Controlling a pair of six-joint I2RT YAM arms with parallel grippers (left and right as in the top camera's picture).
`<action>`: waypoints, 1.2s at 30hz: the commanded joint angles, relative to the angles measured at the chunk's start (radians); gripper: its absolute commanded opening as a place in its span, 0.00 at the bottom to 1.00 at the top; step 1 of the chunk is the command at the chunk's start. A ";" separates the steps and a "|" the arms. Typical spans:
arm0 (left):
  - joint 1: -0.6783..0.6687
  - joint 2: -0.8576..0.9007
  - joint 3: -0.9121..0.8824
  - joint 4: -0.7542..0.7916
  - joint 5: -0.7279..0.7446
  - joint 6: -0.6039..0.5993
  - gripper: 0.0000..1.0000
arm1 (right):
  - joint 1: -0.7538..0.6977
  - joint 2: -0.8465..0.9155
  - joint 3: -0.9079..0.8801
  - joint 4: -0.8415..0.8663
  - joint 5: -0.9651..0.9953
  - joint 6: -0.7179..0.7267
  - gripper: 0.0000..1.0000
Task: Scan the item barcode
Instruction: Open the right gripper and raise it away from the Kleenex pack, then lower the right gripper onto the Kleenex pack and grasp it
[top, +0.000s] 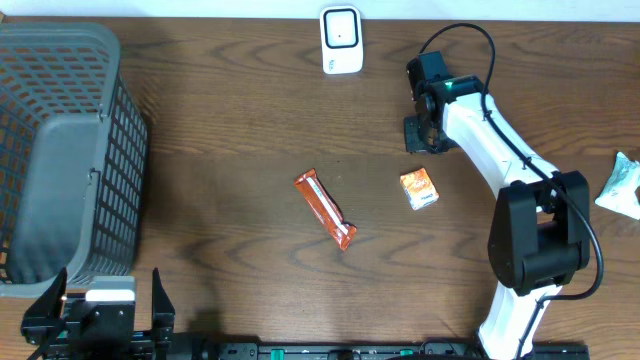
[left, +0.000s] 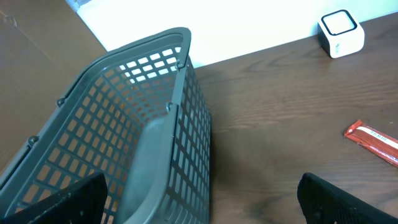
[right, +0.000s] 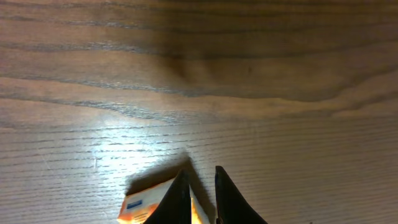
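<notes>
A small orange and white packet (top: 419, 188) lies flat on the wooden table. My right gripper (top: 422, 135) hangs just beyond its far end, apart from it. In the right wrist view the packet (right: 146, 208) shows low in the frame, partly hidden behind the left finger. The right gripper (right: 201, 171) has its dark fingers a narrow gap apart, with nothing clamped between the tips. A white barcode scanner (top: 341, 40) stands at the table's far edge, also seen as the scanner (left: 341, 32). My left gripper (top: 103, 300) rests wide open at the near left, empty (left: 199, 202).
A grey mesh basket (top: 60, 150) fills the left side, close in front of the left gripper as the basket (left: 143, 124). A red-orange snack bar (top: 325, 210) lies mid-table. A pale teal packet (top: 622, 185) sits at the right edge.
</notes>
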 joint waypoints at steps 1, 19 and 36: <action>-0.005 -0.007 0.000 0.001 -0.002 0.009 0.98 | -0.002 0.037 -0.006 0.002 -0.011 0.012 0.09; -0.005 -0.007 0.000 0.001 -0.002 0.009 0.98 | -0.011 0.119 -0.007 -0.055 -0.031 0.035 0.01; -0.005 -0.007 0.000 0.001 -0.002 0.009 0.98 | 0.086 0.117 -0.003 -0.138 -0.281 -0.366 0.01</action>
